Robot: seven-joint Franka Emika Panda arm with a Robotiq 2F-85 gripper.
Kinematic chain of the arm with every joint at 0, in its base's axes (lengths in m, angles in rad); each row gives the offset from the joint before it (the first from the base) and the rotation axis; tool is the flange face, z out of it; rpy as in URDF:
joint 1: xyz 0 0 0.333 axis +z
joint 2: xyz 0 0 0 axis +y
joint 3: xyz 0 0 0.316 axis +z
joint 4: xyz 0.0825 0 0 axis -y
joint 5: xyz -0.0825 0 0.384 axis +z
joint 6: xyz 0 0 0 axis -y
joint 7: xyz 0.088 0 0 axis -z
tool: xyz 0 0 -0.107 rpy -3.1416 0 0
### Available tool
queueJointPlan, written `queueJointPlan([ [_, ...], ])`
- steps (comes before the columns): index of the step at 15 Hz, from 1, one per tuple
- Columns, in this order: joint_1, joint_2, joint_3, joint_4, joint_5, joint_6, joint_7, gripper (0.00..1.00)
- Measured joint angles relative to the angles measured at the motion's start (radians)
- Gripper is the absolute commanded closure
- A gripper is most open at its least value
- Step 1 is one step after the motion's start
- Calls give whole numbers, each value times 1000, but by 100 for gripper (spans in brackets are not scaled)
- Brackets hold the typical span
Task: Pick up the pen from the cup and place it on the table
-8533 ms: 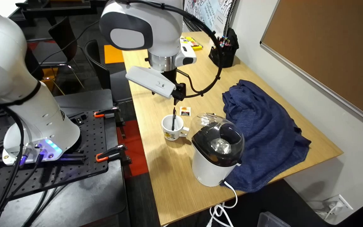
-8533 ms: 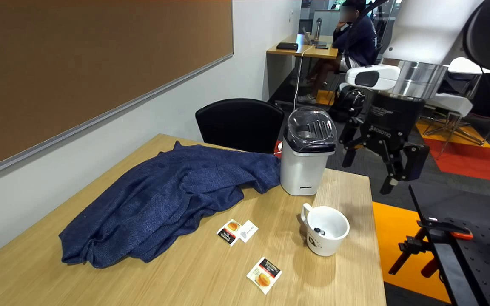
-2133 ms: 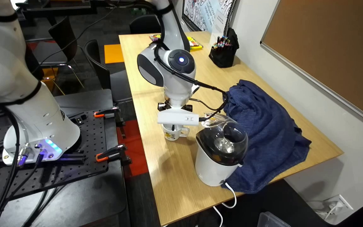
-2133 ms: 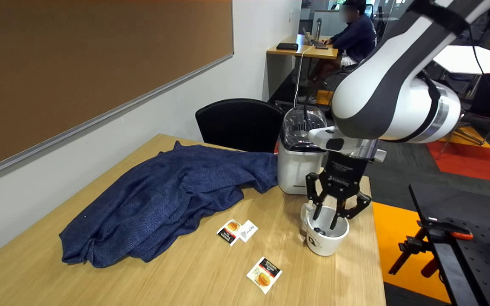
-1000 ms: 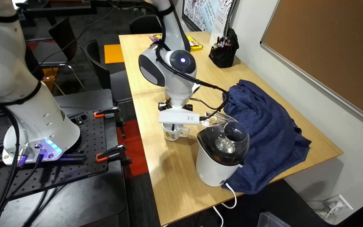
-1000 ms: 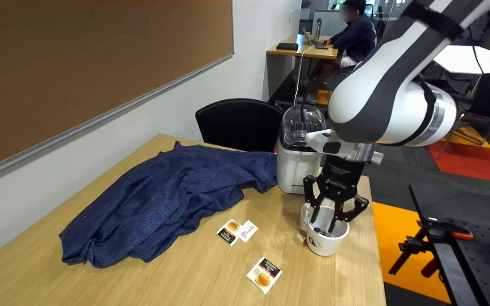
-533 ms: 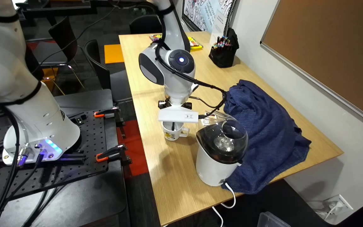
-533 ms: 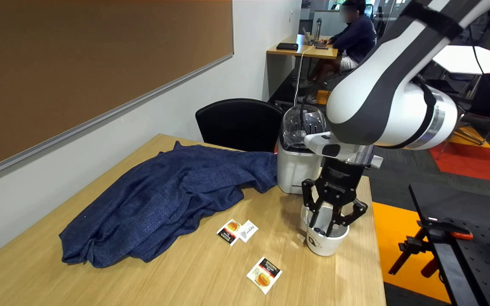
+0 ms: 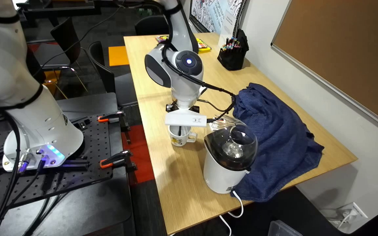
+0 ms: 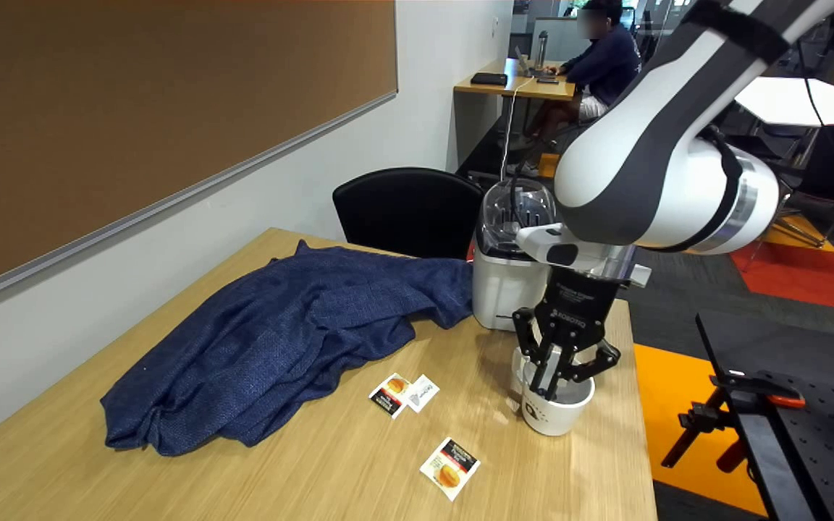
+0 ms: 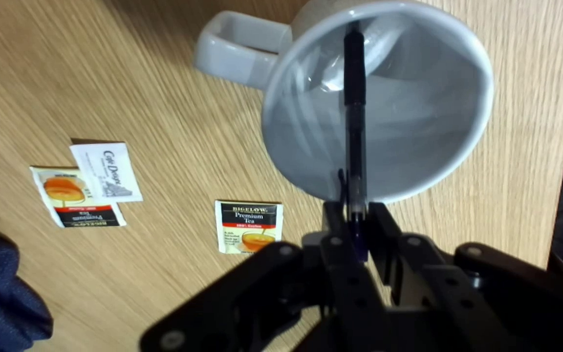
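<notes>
The white cup (image 11: 418,142) stands upright on the pale wooden table (image 9: 172,203), its handle at upper left in the wrist view. Inside it leans the dark pen (image 11: 355,78), one end against the far inner wall, the other rising toward me. My gripper (image 11: 355,215) is shut on the pen's upper end, which shows between both fingers. In an exterior view the gripper (image 10: 549,382) points down, its fingertips just above the cup's rim (image 10: 554,418). Elsewhere the camera housing hides the fingers, and only the lower pen (image 9: 180,131) shows within the cup (image 9: 177,141).
A white popcorn maker (image 9: 223,177) with a clear lid stands close beside the cup. A dark blue cloth (image 10: 294,347) covers much of the table by the wall. Tea packets (image 11: 249,227) lie near the cup. A black holder with markers (image 9: 232,59) is farther along.
Over several seconds the arm came in above the cup and lowered. In the last half second the fingers closed on the pen. The cup has not moved.
</notes>
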Motion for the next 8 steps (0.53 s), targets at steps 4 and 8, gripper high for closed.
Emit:
queueJointPlan([
  [4, 1, -5, 1, -11, 0, -1, 0, 96],
  [8, 10, -39, 1, -50, -3, 2, 0, 96],
])
